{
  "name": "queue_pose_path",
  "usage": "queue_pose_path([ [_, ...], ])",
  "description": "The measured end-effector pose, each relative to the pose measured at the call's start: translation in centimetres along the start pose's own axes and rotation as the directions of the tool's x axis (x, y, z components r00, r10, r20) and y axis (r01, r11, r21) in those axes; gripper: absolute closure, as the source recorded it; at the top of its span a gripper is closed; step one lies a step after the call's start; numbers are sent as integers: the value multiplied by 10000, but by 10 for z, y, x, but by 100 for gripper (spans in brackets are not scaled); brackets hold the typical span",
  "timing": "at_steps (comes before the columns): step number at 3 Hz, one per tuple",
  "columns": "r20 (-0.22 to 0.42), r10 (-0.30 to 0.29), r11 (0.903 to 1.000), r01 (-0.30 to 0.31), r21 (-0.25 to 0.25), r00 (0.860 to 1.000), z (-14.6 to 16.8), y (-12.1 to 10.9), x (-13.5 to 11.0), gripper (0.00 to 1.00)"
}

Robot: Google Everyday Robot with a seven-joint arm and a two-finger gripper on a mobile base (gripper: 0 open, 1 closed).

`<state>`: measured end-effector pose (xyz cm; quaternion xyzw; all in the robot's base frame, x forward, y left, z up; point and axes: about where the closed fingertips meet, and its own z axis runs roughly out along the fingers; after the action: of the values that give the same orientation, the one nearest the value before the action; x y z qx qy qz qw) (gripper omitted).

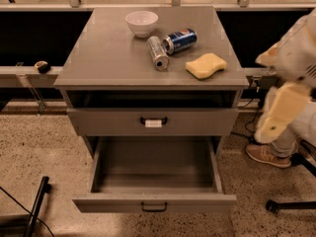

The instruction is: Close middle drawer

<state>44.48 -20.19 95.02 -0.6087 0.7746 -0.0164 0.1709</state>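
The middle drawer [154, 201] is pulled far out of the grey cabinet [98, 68]. It is empty, and its plain black handle [154, 207] faces me at the bottom of the view. Above it sits the grey drawer [113, 122] whose black handle carries a white tag [153, 123]; it stands out slightly from the cabinet. My arm [281, 107], in white and cream covers, hangs at the right edge, well to the right of the cabinet and touching no drawer. My gripper is in view. The lowest drawer is hidden under the open one.
On the cabinet top are a white bowl [141, 22], a silver can [158, 53] lying on its side, a blue can [180, 41] and a yellow sponge [206, 65]. A person's shoe [268, 155] and a chair base [291, 204] are at the right. A black stand leg [37, 206] is at the lower left.
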Motion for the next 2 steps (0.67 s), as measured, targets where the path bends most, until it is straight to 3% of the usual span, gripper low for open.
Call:
queue_pose_path([
  [1, 993, -794, 9948, 853, -565, 9919, 72, 31, -37, 0],
  [2, 1462, -1519, 9853, 1615, -560, 9775, 127, 46, -43, 0],
])
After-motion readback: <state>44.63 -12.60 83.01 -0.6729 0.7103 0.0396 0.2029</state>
